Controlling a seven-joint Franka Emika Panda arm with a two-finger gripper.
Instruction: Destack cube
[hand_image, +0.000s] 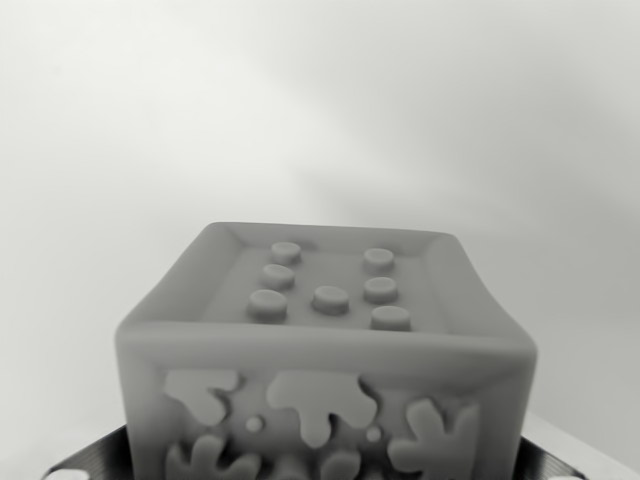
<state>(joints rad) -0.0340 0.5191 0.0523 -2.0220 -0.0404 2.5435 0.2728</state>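
Note:
A grey cube fills the lower middle of the wrist view, very close to the camera. Its top face has a raised rim and several round studs. Its front face carries raised splash-like shapes. The cube's lower part is cut off by the frame's bottom edge, so whatever it rests on is hidden. Dark ridged metal parts show at the bottom left corner and the bottom right corner, on either side of the cube. I cannot tell from this view whether they are the gripper's fingers or whether they press on the cube.
A plain pale surface lies behind and around the cube, with a soft shadow across the upper right. No other objects are visible.

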